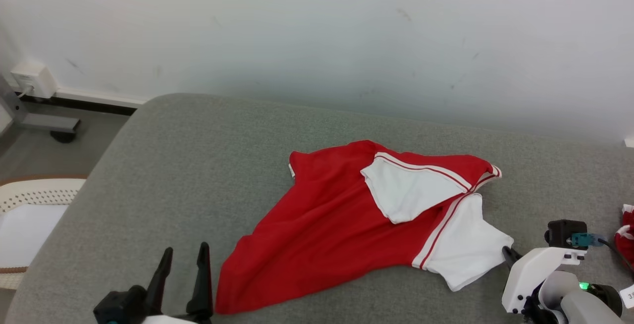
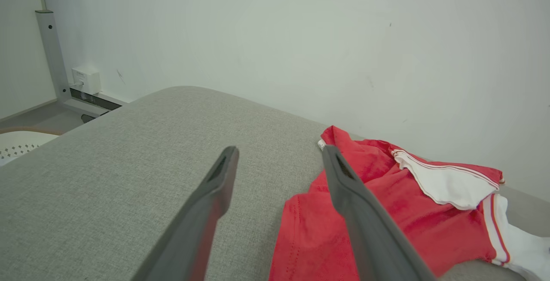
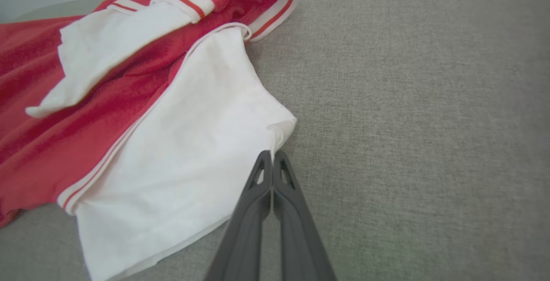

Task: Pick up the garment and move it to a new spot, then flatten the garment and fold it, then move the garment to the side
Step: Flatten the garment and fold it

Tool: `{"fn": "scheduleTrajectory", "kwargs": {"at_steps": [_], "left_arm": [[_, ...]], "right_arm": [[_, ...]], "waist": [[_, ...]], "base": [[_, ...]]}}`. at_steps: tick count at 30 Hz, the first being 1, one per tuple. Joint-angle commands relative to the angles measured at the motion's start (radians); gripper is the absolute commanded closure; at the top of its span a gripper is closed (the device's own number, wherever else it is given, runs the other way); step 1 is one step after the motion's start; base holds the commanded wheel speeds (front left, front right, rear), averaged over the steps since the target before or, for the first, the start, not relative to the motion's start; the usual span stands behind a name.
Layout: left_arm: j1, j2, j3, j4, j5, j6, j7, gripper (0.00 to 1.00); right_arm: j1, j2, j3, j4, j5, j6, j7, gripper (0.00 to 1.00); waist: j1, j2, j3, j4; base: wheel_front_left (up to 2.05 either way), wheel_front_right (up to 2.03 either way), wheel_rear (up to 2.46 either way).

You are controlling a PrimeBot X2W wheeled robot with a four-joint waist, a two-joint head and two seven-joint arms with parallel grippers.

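1. Nearest, at lower left, the left pincer [image 1: 185, 248] hangs spread and empty, just beside the red bottom corner of the garment [image 1: 346, 215].
2. At lower right, the right pincer [image 3: 272, 154] is pressed together. Its tips touch the corner of the near white sleeve [image 3: 193, 143]. I cannot tell whether any cloth is caught between them.
3. The garment is a red shirt with 2 white sleeves edged in red-striped white trim. It lies rumpled, right of centre on a grey fabric surface [image 1: 148, 165], with 1 sleeve folded over the chest.
4. It looks light, thin and limp. It would likely sag and bunch when lifted, and seems neither slippery nor fragile. Hems, sleeve corners and shoulders seem the best holds.
5. Farthest, a pale wall [image 1: 317, 31] stands behind the surface.
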Motion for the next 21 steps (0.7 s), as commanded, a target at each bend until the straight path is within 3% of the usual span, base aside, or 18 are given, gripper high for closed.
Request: {"fn": "scheduleTrajectory", "kwargs": {"at_steps": [1,8,16,21], "left_arm": [[0.002,0.001,0.007,0.001,0.018,-0.001,-0.001,0.00],[0.014,-0.002,0.022,-0.001,0.022,-0.007,-0.001,0.00],[0.041,-0.003,0.041,-0.020,0.013,-0.001,-0.001,0.00],[0.049,-0.003,0.040,-0.031,0.008,0.007,-0.001,0.00]], "right_arm": [[-0.017,-0.015,0.001,0.003,0.009,-0.003,-0.029,1.00],[0.053,-0.037,0.005,-0.075,0.084,-0.003,-0.102,1.00],[0.250,-0.113,0.014,-0.290,0.150,-0.003,-0.097,1.00],[0.364,-0.114,-0.041,-0.385,0.143,-0.003,-0.077,1.00]], "waist": [[-0.0001,0.0000,-0.004,-0.011],[-0.0001,0.0000,-0.020,-0.039],[-0.0001,0.0000,-0.022,-0.098],[-0.0001,0.0000,-0.017,-0.131]], "base": [[0.00,0.00,0.00],[0.00,0.00,0.00],[0.00,0.00,0.00],[0.00,0.00,0.00]]}}
